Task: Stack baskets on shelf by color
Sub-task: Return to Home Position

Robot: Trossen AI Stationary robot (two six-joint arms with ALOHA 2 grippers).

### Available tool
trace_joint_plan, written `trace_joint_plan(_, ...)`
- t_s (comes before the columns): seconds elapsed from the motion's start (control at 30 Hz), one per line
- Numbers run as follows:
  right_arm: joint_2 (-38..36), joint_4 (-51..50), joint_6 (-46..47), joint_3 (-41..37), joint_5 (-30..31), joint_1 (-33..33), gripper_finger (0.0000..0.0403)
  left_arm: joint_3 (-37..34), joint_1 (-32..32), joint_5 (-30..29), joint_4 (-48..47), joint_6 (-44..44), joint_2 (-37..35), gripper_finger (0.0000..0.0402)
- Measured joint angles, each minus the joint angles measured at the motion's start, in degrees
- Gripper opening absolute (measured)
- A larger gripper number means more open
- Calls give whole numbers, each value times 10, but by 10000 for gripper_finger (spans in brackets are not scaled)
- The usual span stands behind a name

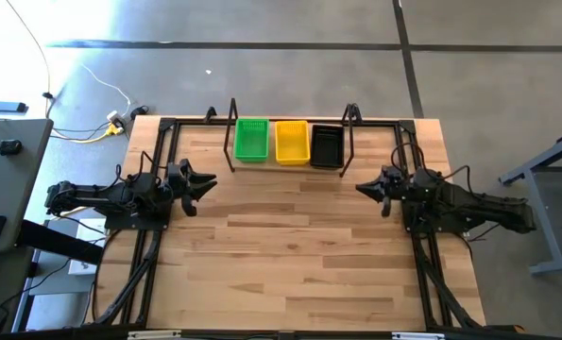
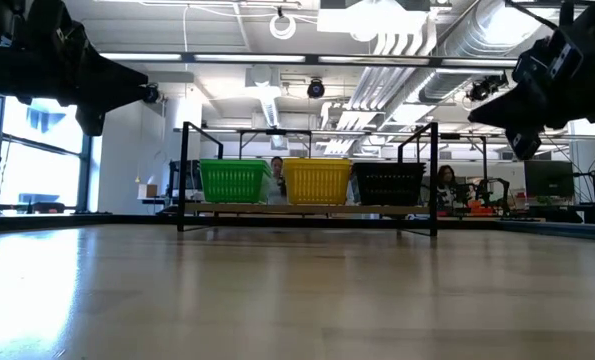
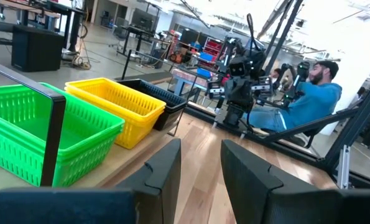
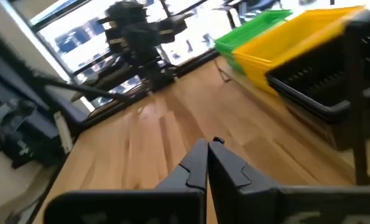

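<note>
Three baskets stand side by side on the shelf [image 2: 277, 209] at the table's far middle: green [image 1: 251, 139], yellow [image 1: 292, 142] and black [image 1: 327, 146]. They rest with their bottoms on the wooden plank, between the black looped uprights. Whether each is one basket or several nested ones, I cannot tell. My left gripper [image 1: 208, 184] hovers at the table's left, open and empty, pointing toward the middle; its gap shows in the left wrist view [image 3: 200, 171]. My right gripper [image 1: 359, 188] hovers at the table's right, shut and empty [image 4: 208, 163].
The slatted wooden tabletop [image 1: 290, 255] lies bare between the arms and toward the near edge. A person in a blue top [image 3: 309, 102] sits beyond the table's right side. More people show behind the shelf [image 2: 444, 180].
</note>
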Motion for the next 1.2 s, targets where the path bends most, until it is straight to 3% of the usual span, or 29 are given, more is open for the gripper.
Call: trace_joint_plan(1.2,2,-2,-27,0,8,0,0,0,0,0,0,0,0,103)
